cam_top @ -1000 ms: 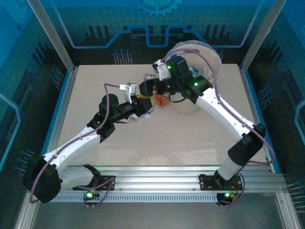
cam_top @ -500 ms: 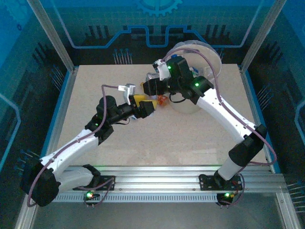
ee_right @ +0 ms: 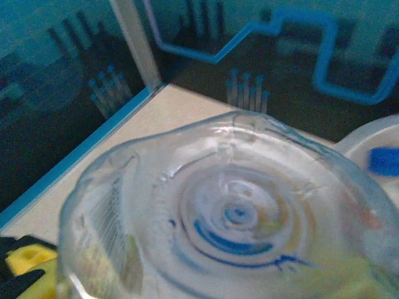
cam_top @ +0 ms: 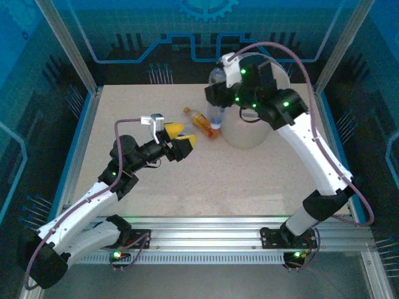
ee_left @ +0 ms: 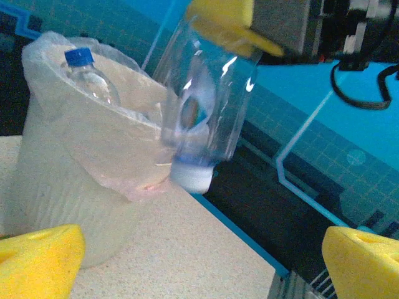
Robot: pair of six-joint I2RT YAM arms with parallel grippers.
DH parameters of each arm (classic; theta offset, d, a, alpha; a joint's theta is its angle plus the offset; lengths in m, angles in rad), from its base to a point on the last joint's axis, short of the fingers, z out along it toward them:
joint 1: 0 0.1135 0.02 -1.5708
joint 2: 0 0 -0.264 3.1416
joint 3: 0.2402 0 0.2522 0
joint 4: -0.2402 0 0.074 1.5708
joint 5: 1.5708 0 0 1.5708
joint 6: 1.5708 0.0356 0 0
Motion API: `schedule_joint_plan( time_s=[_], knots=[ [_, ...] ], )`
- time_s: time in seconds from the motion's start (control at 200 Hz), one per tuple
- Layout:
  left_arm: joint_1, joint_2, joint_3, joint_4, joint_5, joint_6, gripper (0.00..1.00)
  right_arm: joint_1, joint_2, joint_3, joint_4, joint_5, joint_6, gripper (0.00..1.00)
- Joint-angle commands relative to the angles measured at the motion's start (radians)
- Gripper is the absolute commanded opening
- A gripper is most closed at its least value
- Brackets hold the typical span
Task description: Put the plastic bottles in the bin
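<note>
My right gripper [cam_top: 216,94] is shut on a clear plastic bottle [cam_top: 216,114] and holds it off the table, white cap down, just left of the bin [cam_top: 249,134]. In the left wrist view this bottle [ee_left: 206,99] hangs beside the whitish bin [ee_left: 68,187], with a yellow finger [ee_left: 224,22] pressed on its upper end. Its ribbed base [ee_right: 237,218] sits close to the right wrist camera. A blue-capped bottle [ee_left: 84,68] lies inside the bin. An orange-labelled bottle [cam_top: 201,123] lies on the table. My left gripper [cam_top: 175,141] stands open and holds nothing, left of the orange bottle.
The bin stands near the table's far edge, by the blue back panel [cam_top: 206,37]. The table's blue edge strip [ee_left: 249,233] runs far behind the hanging bottle. Bare tabletop [cam_top: 218,180] spreads between the two arms.
My left gripper opened and drew back to the left. My right gripper shut on the clear bottle and lifted it up beside the bin. The orange bottle now lies uncovered.
</note>
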Motion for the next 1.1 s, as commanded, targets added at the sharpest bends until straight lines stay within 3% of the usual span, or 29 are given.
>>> schedule_joint_plan(
  time_s=[0.0,0.17,0.335,0.59,1.096],
  knots=[
    [-0.008,-0.03,-0.021,-0.032,-0.065,0.052,0.99,-0.032,0.017,0.112,-0.083,0.177,-0.136,0.45],
    [-0.008,-0.035,-0.02,-0.056,-0.082,0.057,0.99,-0.113,0.092,0.231,-0.072,0.318,-0.25,0.46],
    [-0.008,-0.034,-0.021,-0.074,-0.11,0.061,0.99,-0.198,0.226,0.385,-0.11,0.364,-0.288,0.46],
    [-0.008,-0.024,-0.013,-0.122,-0.153,0.074,0.99,-0.229,0.403,0.546,-0.232,0.39,-0.262,0.46],
    [-0.008,0.02,-0.005,-0.137,-0.169,0.071,0.99,-0.263,0.512,0.482,-0.372,0.433,-0.211,0.51]
  ],
)
